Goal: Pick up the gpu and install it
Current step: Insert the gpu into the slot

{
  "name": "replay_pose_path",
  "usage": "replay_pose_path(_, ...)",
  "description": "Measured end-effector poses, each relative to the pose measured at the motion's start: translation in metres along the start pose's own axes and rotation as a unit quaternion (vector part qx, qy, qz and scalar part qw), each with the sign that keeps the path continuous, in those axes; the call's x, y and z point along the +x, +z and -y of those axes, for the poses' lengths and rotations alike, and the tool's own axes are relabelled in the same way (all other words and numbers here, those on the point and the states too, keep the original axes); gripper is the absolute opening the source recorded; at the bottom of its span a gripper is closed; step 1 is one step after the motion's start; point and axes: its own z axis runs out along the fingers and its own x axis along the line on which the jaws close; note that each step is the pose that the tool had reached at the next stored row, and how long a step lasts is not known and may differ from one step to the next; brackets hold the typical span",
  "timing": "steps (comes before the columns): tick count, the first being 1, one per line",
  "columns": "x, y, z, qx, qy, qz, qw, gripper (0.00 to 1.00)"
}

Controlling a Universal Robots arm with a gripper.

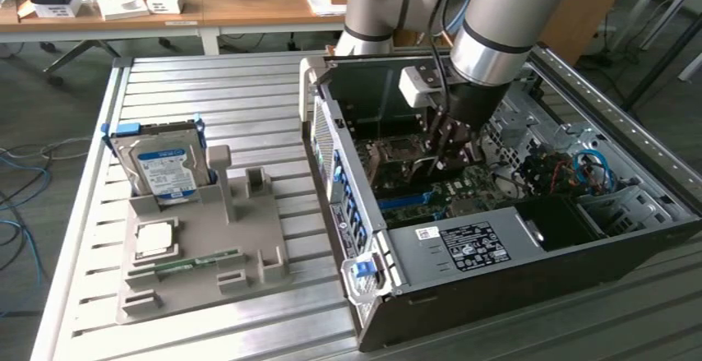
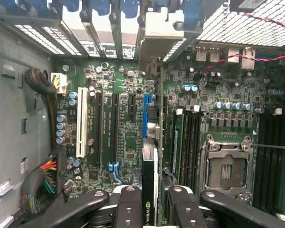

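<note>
On the exterior view's left, the grey holder (image 1: 197,246) on the counter (image 1: 187,90) carries the hard drive (image 1: 164,168) and a memory stick (image 1: 192,264), with other slots free, so the pick-up looks done. Further right, inside the open case (image 1: 494,246), the claw (image 1: 445,143) is clamped on the gpu (image 2: 149,185). The card sits edge-on between its 2 fingers (image 2: 129,204), over the motherboard (image 2: 123,137). It lines up with the blue slot (image 2: 148,107), its bracket (image 2: 159,31) at the rear openings. I cannot tell whether it is seated, so installing seems unfinished. Room is tight, with black slots (image 2: 107,128) on one side and memory slots (image 2: 185,142) and the CPU socket (image 2: 226,164) on the other. At the exterior view's right, blue cables (image 1: 587,168) lie well apart.
</note>
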Motion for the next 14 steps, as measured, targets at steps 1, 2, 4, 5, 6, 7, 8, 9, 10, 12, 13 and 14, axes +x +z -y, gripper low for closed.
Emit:
replay_pose_path(1, 0.0001, 0.0002, -0.0001, 0.0, 0.0, 0.0, 1.0, 0.26)
replay_pose_path(2, 0.0001, 0.0007, -0.0001, 0.0, 0.0, 0.0, 1.0, 0.26)
replay_pose_path(4, 0.0002, 0.0014, -0.0002, 0.0001, 0.0, -0.0001, 1.0, 0.26)
replay_pose_path(5, 0.0002, 0.0016, -0.0002, 0.0, 0.0, -0.0001, 1.0, 0.26)
replay_pose_path(6, 0.0002, 0.0019, -0.0003, 0.0001, 0.0, 0.0, 1.0, 0.26)
replay_pose_path(7, 0.0002, 0.0022, -0.0008, 0.0001, 0.0, 0.0, 1.0, 0.26)
replay_pose_path(8, 0.0003, 0.0025, -0.0016, 0.0001, 0.0, 0.0, 1.0, 0.26)
replay_pose_path(9, 0.0003, 0.0027, -0.0026, 0.0001, 0.0, 0.0, 1.0, 0.26)
replay_pose_path(10, 0.0002, 0.0031, -0.0037, 0.0001, 0.0, 0.0, 1.0, 0.26)
replay_pose_path(12, 0.0002, 0.0036, -0.0053, 0.0001, 0.0, -0.0001, 1.0, 0.26)
replay_pose_path(13, 0.0002, 0.0039, -0.0059, 0.0001, 0.0, -0.0001, 1.0, 0.26)
replay_pose_path(14, 0.0002, 0.0043, -0.0063, 0.0001, 0.0, -0.0002, 1.0, 0.26)
